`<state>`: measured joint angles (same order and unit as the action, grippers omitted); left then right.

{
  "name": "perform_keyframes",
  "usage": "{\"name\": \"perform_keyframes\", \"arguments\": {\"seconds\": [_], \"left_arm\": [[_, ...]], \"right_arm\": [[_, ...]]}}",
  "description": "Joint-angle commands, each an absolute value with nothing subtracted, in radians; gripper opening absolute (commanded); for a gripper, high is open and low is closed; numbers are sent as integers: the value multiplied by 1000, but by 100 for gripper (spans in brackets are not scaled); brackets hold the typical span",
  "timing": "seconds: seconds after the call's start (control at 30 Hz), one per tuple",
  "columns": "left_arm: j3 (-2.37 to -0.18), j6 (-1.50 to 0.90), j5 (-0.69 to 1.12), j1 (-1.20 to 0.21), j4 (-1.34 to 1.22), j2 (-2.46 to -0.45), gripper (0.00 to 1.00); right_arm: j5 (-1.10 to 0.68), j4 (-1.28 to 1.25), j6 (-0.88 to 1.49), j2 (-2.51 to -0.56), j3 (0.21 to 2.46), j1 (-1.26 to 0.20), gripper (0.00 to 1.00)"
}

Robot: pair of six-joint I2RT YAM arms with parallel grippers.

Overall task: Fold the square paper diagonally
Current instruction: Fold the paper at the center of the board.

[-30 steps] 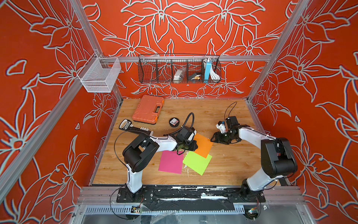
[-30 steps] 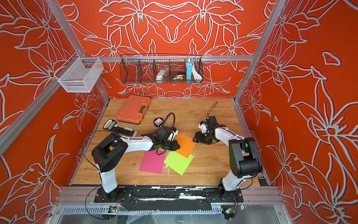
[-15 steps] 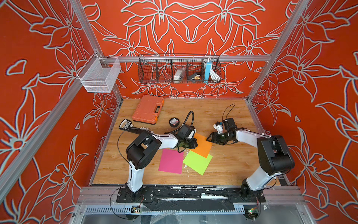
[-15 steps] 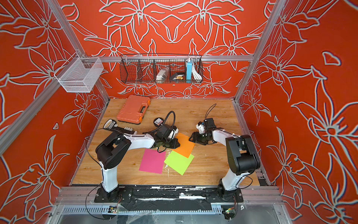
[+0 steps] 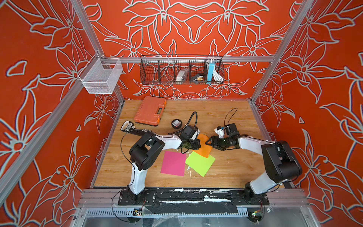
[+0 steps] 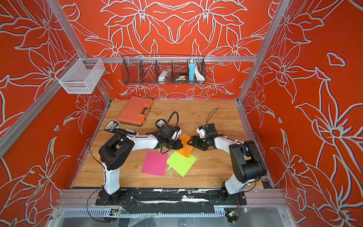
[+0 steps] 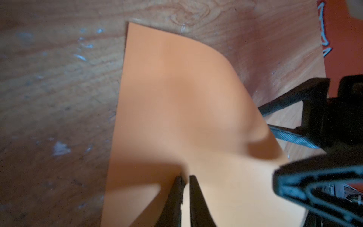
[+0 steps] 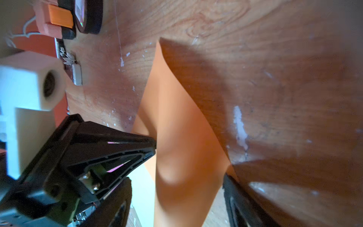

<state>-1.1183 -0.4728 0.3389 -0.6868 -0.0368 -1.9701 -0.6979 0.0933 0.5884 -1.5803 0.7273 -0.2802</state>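
Paper nearest my bases: a pink sheet (image 5: pixel 173 163) and a lime-green sheet (image 5: pixel 200 163) lie flat on the worktop (image 5: pixel 235 167). Beyond them my left tool (image 7: pixel 185 177) is pinched narrow on the orange square paper (image 5: pixel 205 146), which bows up off the wood. My right tool (image 5: pixel 211 143) gapes wide at the paper's opposite edge, gripping nothing. Farther back sits an orange tool case (image 5: pixel 150 111).

Both top views are showing bright, even light w/ sharp focus, only faint shadows on bench (image 5: pixel 225 167). Wrist views are running dimmer & blurry: orange paper (image 7: pixel 176 108) is smearing close up, wood grain is going soft, dark shadow is falling across sheet beside left end effector (image 7: pixel 185 177).
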Motion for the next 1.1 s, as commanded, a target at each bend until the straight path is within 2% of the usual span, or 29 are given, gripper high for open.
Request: {"name": "perform_keyframes", "arguments": {"seconds": [0.0,0.2,0.7,0.8,1.07], "left_arm": [[-1123,-467,327,-681,15,-2007,13],[-1123,-463,325,-681,16,-2006,13],[-1123,-464,324,-681,17,-2006,13],[-1123,-464,324,-681,17,-2006,13],[-1119,-462,309,-681,15,-2001,13]], "right_arm": [[-739,-11,698,-1539,698,-296,79],[-768,-140,806,-1532,669,-305,81],[-770,-197,886,-1473,655,-305,84],[-795,-199,870,-1486,669,-304,78],[-763,-158,837,-1471,671,-304,75]]}}
